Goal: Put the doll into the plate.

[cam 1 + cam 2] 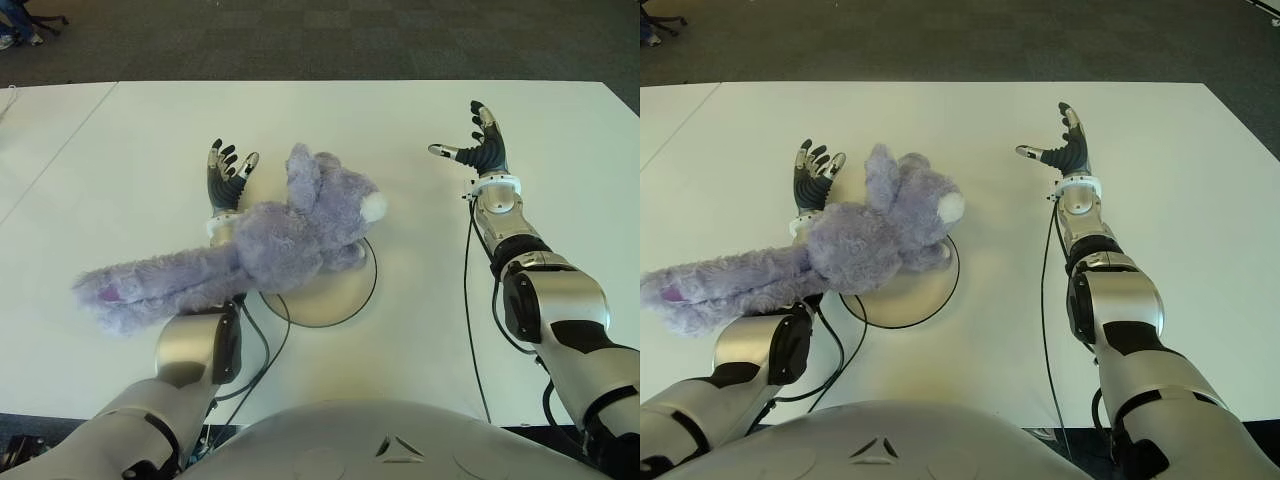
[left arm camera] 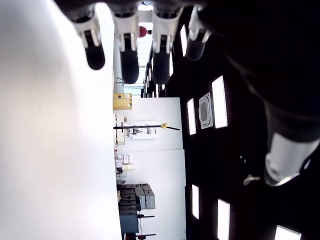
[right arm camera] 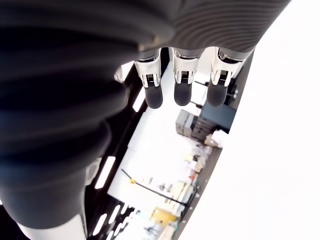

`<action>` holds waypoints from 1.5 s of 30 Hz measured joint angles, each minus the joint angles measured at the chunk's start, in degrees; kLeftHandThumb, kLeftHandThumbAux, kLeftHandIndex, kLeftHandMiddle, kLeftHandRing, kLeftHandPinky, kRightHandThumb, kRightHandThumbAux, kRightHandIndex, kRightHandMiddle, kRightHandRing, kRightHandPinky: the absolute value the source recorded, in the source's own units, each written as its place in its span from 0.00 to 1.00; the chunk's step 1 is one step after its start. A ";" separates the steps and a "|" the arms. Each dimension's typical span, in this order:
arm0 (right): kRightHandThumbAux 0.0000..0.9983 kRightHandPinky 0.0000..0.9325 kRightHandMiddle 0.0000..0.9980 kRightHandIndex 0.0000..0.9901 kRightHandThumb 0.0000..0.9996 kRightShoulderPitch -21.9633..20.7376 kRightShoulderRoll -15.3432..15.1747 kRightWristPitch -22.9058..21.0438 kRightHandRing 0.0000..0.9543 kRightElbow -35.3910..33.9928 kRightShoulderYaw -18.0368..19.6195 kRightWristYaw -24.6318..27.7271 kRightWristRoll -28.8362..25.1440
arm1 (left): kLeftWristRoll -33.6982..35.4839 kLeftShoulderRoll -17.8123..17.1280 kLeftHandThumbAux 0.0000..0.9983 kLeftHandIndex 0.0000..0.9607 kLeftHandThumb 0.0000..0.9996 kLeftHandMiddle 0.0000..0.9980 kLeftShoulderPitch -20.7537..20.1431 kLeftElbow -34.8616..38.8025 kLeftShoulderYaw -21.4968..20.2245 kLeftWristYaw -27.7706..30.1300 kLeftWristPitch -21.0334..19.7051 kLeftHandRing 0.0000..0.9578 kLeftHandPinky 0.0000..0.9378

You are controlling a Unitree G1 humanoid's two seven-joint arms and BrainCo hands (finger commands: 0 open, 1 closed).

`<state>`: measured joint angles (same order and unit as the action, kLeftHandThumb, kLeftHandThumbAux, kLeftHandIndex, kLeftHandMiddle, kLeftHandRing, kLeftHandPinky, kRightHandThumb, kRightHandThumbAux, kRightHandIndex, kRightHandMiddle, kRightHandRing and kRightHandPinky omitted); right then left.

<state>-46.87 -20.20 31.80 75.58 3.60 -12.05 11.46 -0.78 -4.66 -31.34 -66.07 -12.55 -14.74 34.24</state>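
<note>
Nearest to the robot, the purple plush doll (image 1: 240, 255) lies draped across the left forearm, its legs trailing off to the near left over the white counter (image 1: 420, 330). Its body and head reach right and farther away, covering part of the round plate (image 1: 335, 295), whose dark rim shows on the near right side of the toy. So the doll is partly over the plate and partly resting on the arm, not lying wholly inside the dish. A thin black cable (image 1: 268, 345) curls on the counter near the plate's near edge.

Farther out, the left robot hand (image 1: 228, 172) shows just beyond the doll, palm facing inward to the right, fingers spread apart and holding nothing. The right robot hand (image 1: 480, 145) is well to the right of the plate, palm facing inward to the left, with its fingers apart and empty. Beyond the counter's far edge lies dark carpet (image 1: 330, 40).
</note>
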 measured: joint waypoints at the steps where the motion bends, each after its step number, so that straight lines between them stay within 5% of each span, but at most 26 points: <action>1: 0.84 0.07 0.05 0.07 0.00 0.17 0.49 0.00 0.05 0.00 0.06 -0.05 -0.12 | 0.00 0.00 0.59 0.09 0.00 0.19 0.00 0.00 0.00 0.00 0.00 0.17 0.12; 15: 0.79 0.08 0.05 0.06 0.00 6.02 8.30 0.11 0.06 -0.08 6.13 1.08 -6.36 | -0.23 -0.05 0.61 0.06 0.00 0.17 0.00 -0.02 0.15 0.00 -0.04 0.16 0.14; 30: 0.67 0.08 0.07 0.07 0.00 8.90 11.17 3.36 0.07 -3.23 15.15 6.08 -14.91 | -1.01 -0.11 0.60 0.04 0.00 0.15 0.00 -0.54 0.72 1.18 -0.08 0.16 0.15; 45: 0.58 0.04 0.09 0.10 0.00 10.86 11.66 6.04 0.07 -4.21 15.81 7.74 -14.97 | -0.97 -0.10 0.58 0.05 0.00 0.17 -0.11 -1.04 1.33 4.18 0.21 0.17 0.16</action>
<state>-36.00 -8.54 37.84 71.37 19.41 -4.30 -3.51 -1.75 -4.75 -31.45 -67.11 -11.23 -10.56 34.45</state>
